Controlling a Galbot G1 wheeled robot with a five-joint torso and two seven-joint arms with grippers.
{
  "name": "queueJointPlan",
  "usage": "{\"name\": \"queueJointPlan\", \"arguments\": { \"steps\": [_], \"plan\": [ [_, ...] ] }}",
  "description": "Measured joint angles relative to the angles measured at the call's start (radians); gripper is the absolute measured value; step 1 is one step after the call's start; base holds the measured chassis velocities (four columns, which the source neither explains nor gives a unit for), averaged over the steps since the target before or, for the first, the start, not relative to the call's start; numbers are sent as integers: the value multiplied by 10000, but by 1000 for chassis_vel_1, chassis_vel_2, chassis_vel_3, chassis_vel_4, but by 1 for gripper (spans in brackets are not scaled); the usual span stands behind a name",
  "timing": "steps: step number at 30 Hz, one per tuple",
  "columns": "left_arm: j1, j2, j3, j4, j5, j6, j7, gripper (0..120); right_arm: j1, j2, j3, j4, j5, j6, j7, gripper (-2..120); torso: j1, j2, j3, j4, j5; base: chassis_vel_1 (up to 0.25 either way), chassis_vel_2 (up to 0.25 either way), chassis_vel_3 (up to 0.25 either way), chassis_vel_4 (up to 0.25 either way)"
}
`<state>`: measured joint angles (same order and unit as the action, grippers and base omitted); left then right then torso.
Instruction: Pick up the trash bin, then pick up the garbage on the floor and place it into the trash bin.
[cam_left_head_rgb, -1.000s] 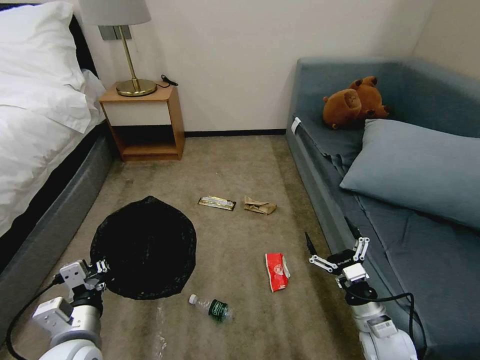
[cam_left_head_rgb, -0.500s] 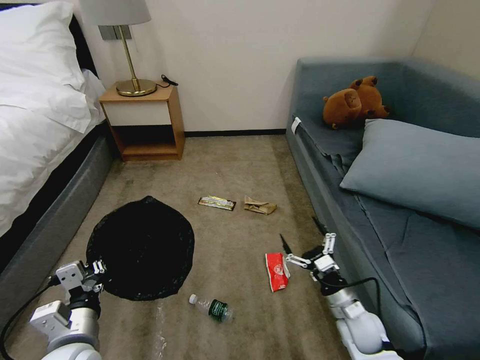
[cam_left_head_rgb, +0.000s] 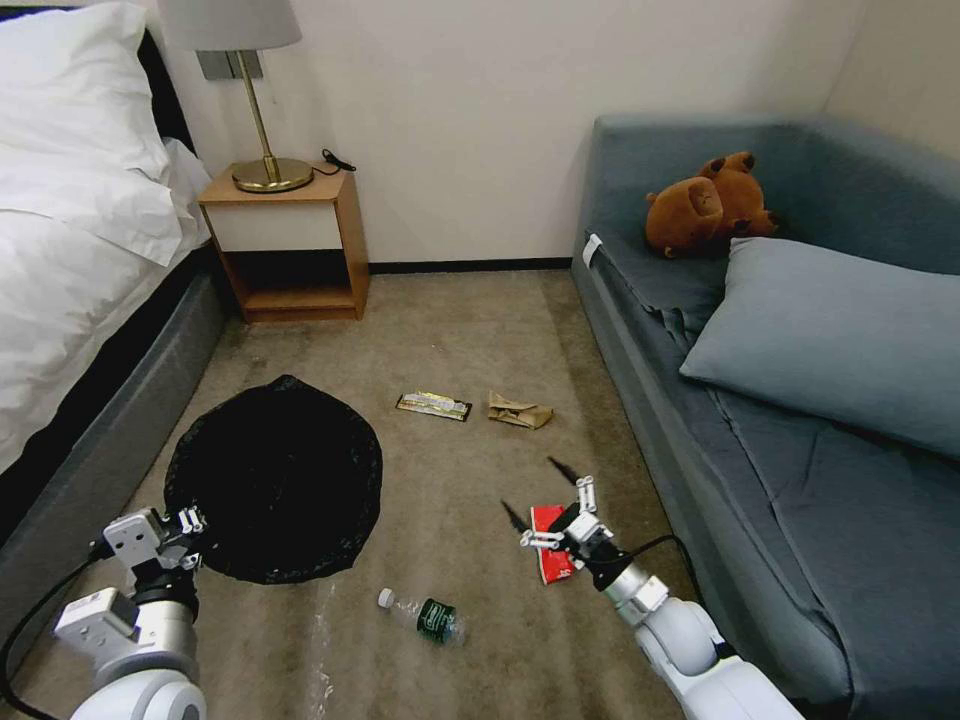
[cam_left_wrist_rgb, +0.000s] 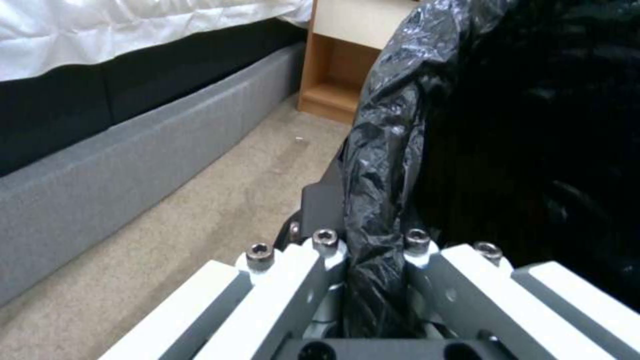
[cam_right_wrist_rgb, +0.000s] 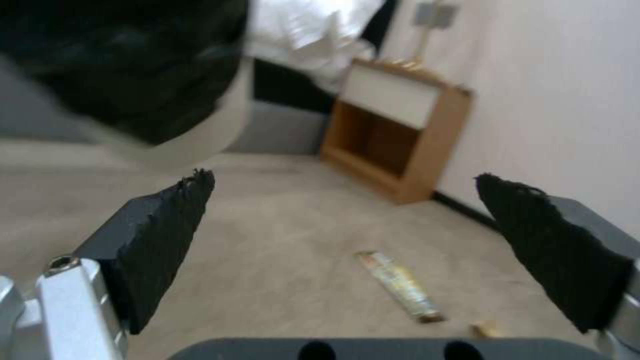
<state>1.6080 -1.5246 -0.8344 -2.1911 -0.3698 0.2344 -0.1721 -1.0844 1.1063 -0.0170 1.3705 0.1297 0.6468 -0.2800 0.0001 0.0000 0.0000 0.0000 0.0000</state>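
**Bin held at its rim, right gripper spread over the red wrapper**

Bin (cam_left_head_rgb: 272, 480) first: in the head view it sits on the left side of the carpet (cam_left_head_rgb: 460, 330), near the grey base of the bed (cam_left_head_rgb: 90, 300), and its black bag covers the whole top. The left gripper (cam_left_head_rgb: 190, 522) is at the near edge of the bin, clamped on the rim. The right gripper (cam_left_head_rgb: 542, 495) is over the middle of the floor with its dark fingertips spread wide apart, just above the far end of the red-white wrapper (cam_left_head_rgb: 553, 553), holding nothing. The clear bottle (cam_left_head_rgb: 424, 614) with its green label lies nearer the robot, between the two arms. Farther off lie the flat yellow-green wrapper (cam_left_head_rgb: 433, 405) and, just beside it, the crumpled brown paper bag (cam_left_head_rgb: 519, 411). A sofa (cam_left_head_rgb: 800, 400) with a cushion and a plush toy runs along the right, and a nightstand (cam_left_head_rgb: 285, 240) with a lamp stands against the wall.

From the left wrist, the bin's black bag (cam_left_wrist_rgb: 507, 125) rises close in front, and a fold of it passes between the left gripper's white fingers (cam_left_wrist_rgb: 287, 280), which pinch it. The bed base and nightstand stand beyond.

From the right wrist, the two black pads (cam_right_wrist_rgb: 160, 235) stand well apart with only carpet between them. The flat wrapper (cam_right_wrist_rgb: 399, 285) lies on the floor ahead, and the bin (cam_right_wrist_rgb: 133, 65) shows blurred nearby.
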Motion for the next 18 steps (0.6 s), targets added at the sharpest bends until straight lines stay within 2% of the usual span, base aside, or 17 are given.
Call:
{"name": "queueJointPlan", "arguments": {
  "steps": [2, 4, 6, 7, 10, 18],
  "plan": [
    [-125, -32, 49, 94, 111, 36, 1, 1, 266, -129, -549, -182, -31, -59, 114, 100, 0, 0, 0, 0, -1, 0, 0, 0, 0],
    [-354, -78, 141, 227, 260, 115, 2, 1, 774, -311, -1834, -645, -186, -177, 678, 100, 0, 0, 0, 0, -1, 0, 0, 0, 0],
    [-354, -78, 141, 227, 260, 115, 2, 1, 774, -311, -1834, -645, -186, -177, 678, 100, 0, 0, 0, 0, -1, 0, 0, 0, 0],
    [-498, -122, 186, 311, 325, 159, 0, 1, 1051, -253, -2619, -1004, -214, -283, 1214, 100, 0, 0, 1, -2, -2, 0, 0, 0, 0],
    [-623, -191, 214, 453, 391, 171, 1, 1, 1349, 39, -3361, -1432, -253, -426, 1593, 100, 0, 0, 0, -1, 2, 0, 0, 0, 0],
    [-693, -330, 214, 694, 531, 164, 15, 1, 1902, 626, -4686, -2520, -139, -353, 1678, 100, 0, 0, 1, 0, 1, 0, 0, 0, 0]
  ]
}}
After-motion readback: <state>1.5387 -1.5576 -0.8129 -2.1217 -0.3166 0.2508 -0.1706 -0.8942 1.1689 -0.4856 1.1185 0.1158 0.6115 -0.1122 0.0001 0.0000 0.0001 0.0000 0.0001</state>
